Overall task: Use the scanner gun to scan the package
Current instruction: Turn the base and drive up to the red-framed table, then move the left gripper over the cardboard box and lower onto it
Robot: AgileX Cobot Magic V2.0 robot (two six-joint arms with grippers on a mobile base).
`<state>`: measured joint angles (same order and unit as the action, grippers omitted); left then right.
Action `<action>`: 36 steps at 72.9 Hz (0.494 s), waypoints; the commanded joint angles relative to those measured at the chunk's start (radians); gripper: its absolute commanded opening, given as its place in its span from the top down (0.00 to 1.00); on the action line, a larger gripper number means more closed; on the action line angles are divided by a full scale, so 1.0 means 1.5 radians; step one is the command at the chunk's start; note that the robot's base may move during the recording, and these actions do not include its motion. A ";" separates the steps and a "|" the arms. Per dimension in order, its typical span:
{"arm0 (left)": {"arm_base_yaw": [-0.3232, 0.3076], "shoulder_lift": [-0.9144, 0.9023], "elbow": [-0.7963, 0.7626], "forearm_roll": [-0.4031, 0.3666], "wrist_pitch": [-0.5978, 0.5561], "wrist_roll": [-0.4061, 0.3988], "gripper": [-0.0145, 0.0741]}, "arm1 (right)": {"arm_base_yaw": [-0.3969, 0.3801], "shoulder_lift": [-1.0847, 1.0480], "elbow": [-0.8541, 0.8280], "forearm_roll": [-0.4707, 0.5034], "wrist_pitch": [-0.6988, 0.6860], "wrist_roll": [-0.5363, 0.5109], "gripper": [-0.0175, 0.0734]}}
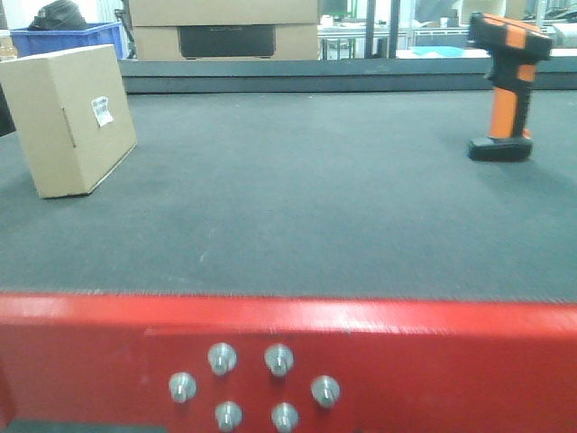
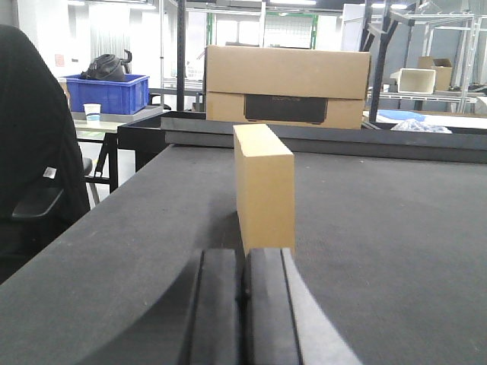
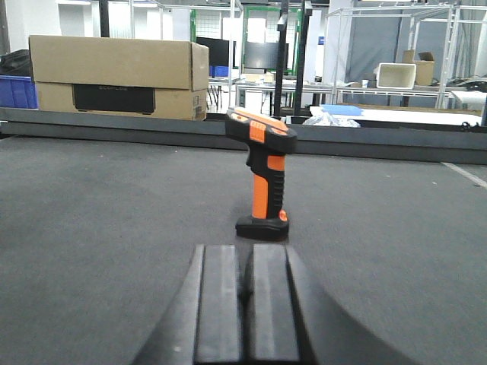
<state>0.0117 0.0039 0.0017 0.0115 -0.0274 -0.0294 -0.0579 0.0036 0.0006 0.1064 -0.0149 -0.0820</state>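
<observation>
Two tools: left tool [image 2: 243, 262] and right tool [image 3: 245, 262] both low over the counter [image 1: 288, 207], pads pressed together, nothing held.
Landmark: big box [image 1: 225, 27] with dark panel, behind the counter's back rim.
Package place: package [image 1: 72, 122] on the counter, nearer than the big box and off to its left, dead ahead of the left tool, apart from it.
Scanner place: scanner [image 1: 507, 86] on the counter, nearer than the big box and well to its right, straight ahead of the right tool, apart from it.
Package pose: stands on a narrow side; long axis runs roughly toward the big box; thin end faces the left tool; white label [image 1: 103, 111] on the broad face turned toward the scanner's side.
Scanner pose: upright on flat base; handle axis near vertical, slight lean; head lies crosswise in the front view. Which end scans: cannot tell for sure.
Package handling: cardboard, likely light, stiff but dents; pinch across the thin width, keep label uncovered.
Scanner handling: hard plastic, probably top-heavy, tips easily; take it on the orange handle below the head.
Stage: nothing grasped yet; both tools need opening first.
</observation>
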 commanded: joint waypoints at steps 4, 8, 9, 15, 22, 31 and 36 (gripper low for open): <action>-0.004 -0.003 -0.001 0.001 -0.011 0.000 0.96 | 0.000 -0.002 0.000 -0.004 -0.012 0.000 0.99; -0.004 -0.003 -0.001 0.001 -0.011 0.000 0.96 | 0.000 -0.002 0.000 -0.004 -0.012 0.000 0.99; -0.004 -0.003 -0.001 0.001 -0.011 0.000 0.96 | 0.000 -0.002 0.000 -0.004 -0.012 0.000 0.99; -0.004 -0.003 -0.001 0.001 -0.011 0.000 0.96 | 0.000 -0.002 0.000 -0.004 -0.012 0.000 0.99; -0.004 -0.003 -0.001 0.001 -0.011 0.000 0.96 | 0.000 -0.002 0.000 -0.004 -0.012 0.000 0.99; -0.004 -0.003 -0.001 0.001 -0.011 0.000 0.96 | 0.000 -0.002 0.000 -0.004 -0.012 0.000 0.99; -0.004 -0.003 -0.001 0.001 -0.011 0.000 0.96 | 0.000 -0.002 0.000 -0.004 -0.012 0.000 0.99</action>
<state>0.0117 0.0039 0.0017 0.0115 -0.0274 -0.0294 -0.0579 0.0036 0.0006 0.1064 -0.0149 -0.0820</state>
